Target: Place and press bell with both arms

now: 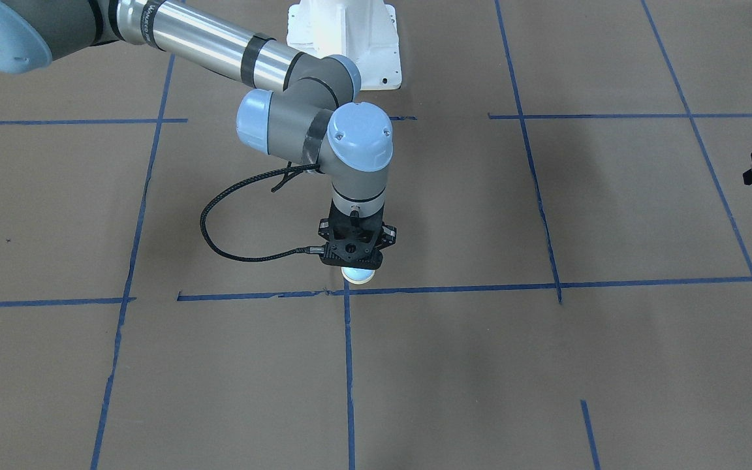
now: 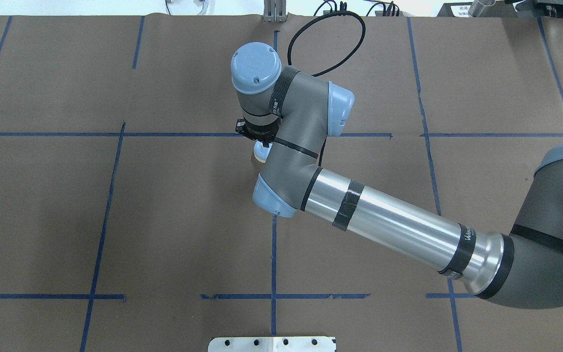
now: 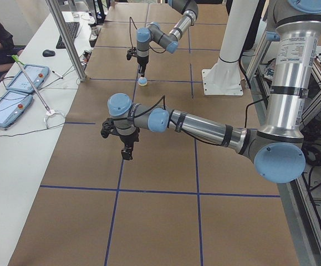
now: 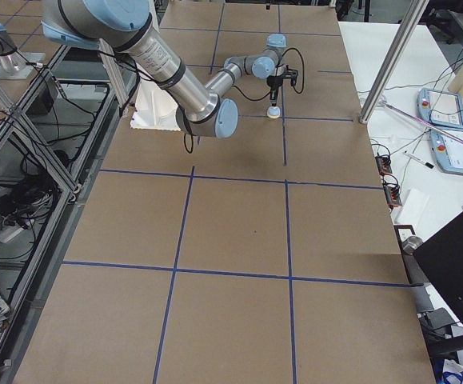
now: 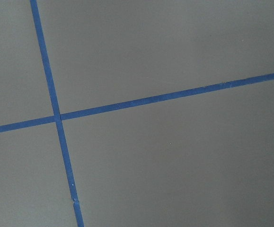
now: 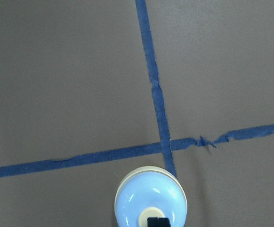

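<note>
One bell [image 6: 151, 201] on the worktop [image 2: 164, 220] right by a tape cross [image 6: 164, 147], right fingers [image 6: 152, 222] squeezed together at its button [image 6: 146, 215]. Left fingers [image 3: 126, 152] well off to the side, can't tell their state.
</note>
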